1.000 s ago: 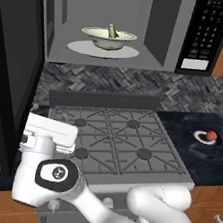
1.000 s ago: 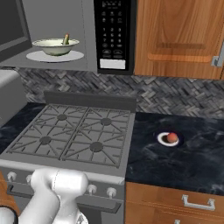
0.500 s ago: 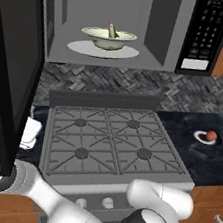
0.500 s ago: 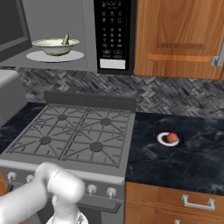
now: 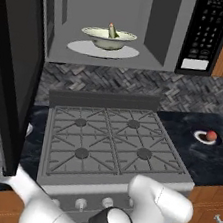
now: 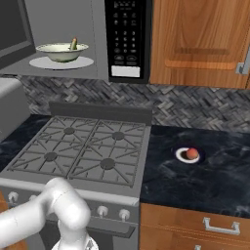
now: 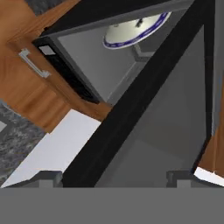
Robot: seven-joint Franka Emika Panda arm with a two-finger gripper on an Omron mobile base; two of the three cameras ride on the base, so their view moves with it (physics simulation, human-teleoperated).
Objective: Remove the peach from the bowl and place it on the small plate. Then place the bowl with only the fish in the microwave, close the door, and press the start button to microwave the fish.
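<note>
The cream shallow bowl (image 5: 108,38) with the olive-brown fish (image 5: 112,31) is seen inside the grey microwave (image 5: 162,25); its dark-framed door (image 5: 13,68) is swung open. The end effector's (image 7: 113,177) fingertips (image 7: 47,178) are held wide apart beside the door's edge, clamped on nothing.

The dark marbled counter (image 6: 205,180) is carrying the small plate (image 6: 186,155) — the peach (image 6: 192,153) sitting on it — while the microwave's grey turntable (image 5: 102,50) is bearing the bowl (image 5: 108,37).
</note>
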